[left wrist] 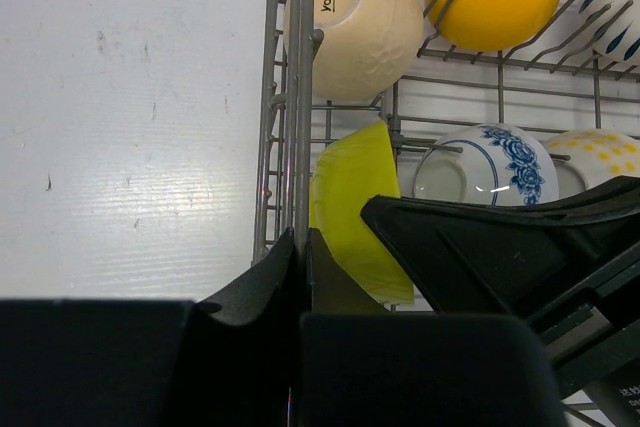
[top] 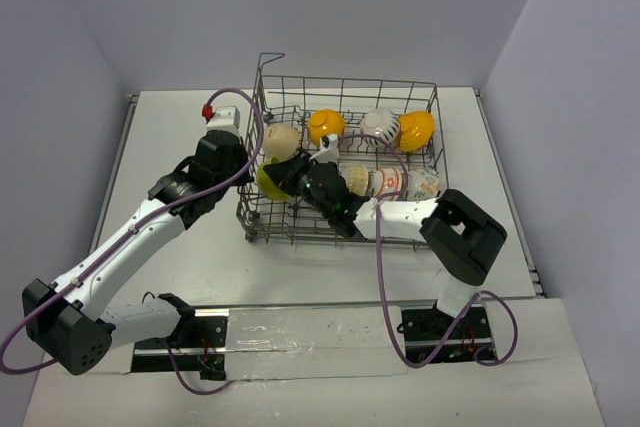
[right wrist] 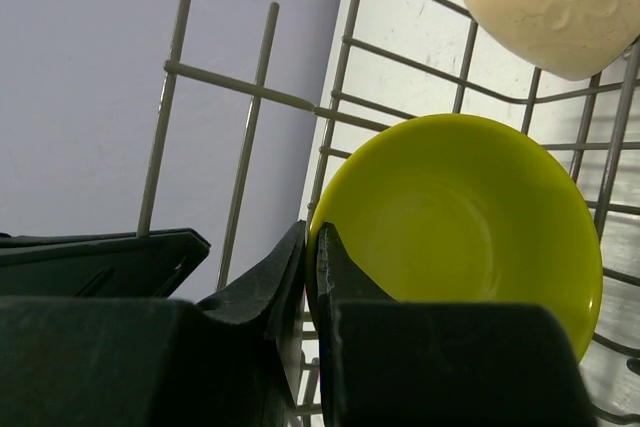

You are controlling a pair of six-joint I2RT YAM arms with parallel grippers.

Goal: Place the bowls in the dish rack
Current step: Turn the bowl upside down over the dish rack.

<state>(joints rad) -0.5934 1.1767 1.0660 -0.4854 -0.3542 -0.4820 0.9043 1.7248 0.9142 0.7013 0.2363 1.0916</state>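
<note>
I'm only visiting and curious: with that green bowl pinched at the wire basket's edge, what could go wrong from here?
The right jaws pinch the lime green bowl only by its rim, tilted; it might slip or topple once released. It is close to the tan bowl and the blue-patterned bowl, so a nudge could knock them. The left jaws clamp the dish rack by its wall wire right beside it; the crowded arms might bump.

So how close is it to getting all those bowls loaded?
Nearly there. Eight already sit in the dish rack, the tan bowl and two orange-yellow bowls among them. The right gripper pinches the rim of the lime green bowl, low inside the rack; the left gripper clamps the rack's wall. Still to do: letting go of the green bowl. No bowl shows on the table.
</note>
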